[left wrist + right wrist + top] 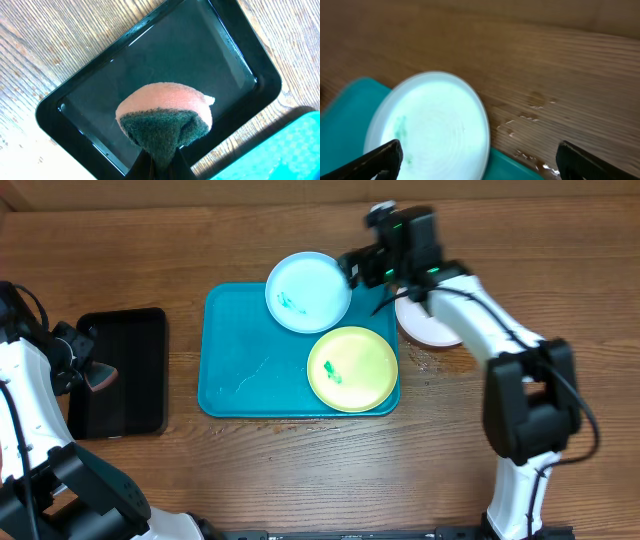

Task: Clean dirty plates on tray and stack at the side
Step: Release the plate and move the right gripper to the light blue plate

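Note:
A pale cyan plate (308, 292) with a green smear lies over the far rim of the teal tray (240, 370). A yellow-green plate (352, 368), also smeared green, sits on the tray's right end. A white plate (432, 328) rests on the table right of the tray, partly hidden by my right arm. My right gripper (358, 268) hovers open at the cyan plate's right edge, holding nothing. In the right wrist view its fingers (380, 160) stand wide apart above the cyan plate (435, 130). My left gripper (159, 165) is shut on a pink and green sponge (165, 115).
A black tray (120, 370) lies left of the teal tray, and the sponge (100, 375) hangs over its left side. The left wrist view shows the black tray (150, 55) wet and shiny, with a corner of the teal tray (290, 150) beside it.

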Controlling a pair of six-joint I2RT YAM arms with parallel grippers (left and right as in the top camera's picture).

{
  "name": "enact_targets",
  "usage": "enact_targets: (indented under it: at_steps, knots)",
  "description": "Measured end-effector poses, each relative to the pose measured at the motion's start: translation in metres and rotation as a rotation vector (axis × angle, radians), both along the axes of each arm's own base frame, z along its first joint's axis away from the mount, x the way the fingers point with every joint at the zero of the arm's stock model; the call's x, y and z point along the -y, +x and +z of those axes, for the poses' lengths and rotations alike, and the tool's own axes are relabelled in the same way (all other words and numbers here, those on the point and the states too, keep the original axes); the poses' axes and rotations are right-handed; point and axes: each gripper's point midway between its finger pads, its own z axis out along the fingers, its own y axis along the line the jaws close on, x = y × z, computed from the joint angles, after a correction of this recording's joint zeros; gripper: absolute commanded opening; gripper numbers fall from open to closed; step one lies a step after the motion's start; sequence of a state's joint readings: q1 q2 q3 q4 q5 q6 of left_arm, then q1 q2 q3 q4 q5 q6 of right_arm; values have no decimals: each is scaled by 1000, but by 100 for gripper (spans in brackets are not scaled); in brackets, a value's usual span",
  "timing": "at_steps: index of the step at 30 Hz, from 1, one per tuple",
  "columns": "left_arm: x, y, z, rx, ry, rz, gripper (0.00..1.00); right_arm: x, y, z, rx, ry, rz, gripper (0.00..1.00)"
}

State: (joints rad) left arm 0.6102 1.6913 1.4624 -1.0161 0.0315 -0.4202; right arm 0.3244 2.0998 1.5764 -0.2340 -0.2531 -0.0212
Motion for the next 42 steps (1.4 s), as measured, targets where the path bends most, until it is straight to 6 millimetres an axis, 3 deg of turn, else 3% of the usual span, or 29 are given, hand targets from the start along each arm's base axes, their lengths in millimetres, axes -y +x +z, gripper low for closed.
enact_targets:
  at_steps: [4, 11, 18, 24, 27, 30, 32, 36, 39, 42]
  knots:
    - [-1, 2, 1, 10, 4, -1, 4, -21, 3, -29, 55, -117, 13, 100]
    - [-2, 4, 1, 16, 8, -1, 4, -18, 16, -23, 154, -176, 26, 100]
    - [-2, 4, 2, 18, 9, -1, 4, -18, 10, -49, -38, -243, 78, 100]
    - [-2, 4, 2, 19, 9, -1, 4, -29, 28, -18, 26, -206, 84, 100]
    - [-2, 4, 2, 19, 9, -1, 4, -32, 32, -15, 45, -197, 85, 100]
    - [-2, 4, 2, 19, 9, -1, 4, -36, 37, -31, 44, -189, 93, 91]
    - [-2, 5, 2, 21, 6, -2, 4, -38, 36, -53, 15, -193, 100, 84]
    - [-1, 5, 2, 23, 4, -4, 4, -41, 32, -91, -42, -201, 112, 82]
    - [-1, 5, 2, 23, 4, -4, 4, -45, 31, -90, -32, -197, 124, 65]
    - [-1, 5, 2, 23, 4, -4, 4, -47, 30, -90, -37, -191, 127, 56]
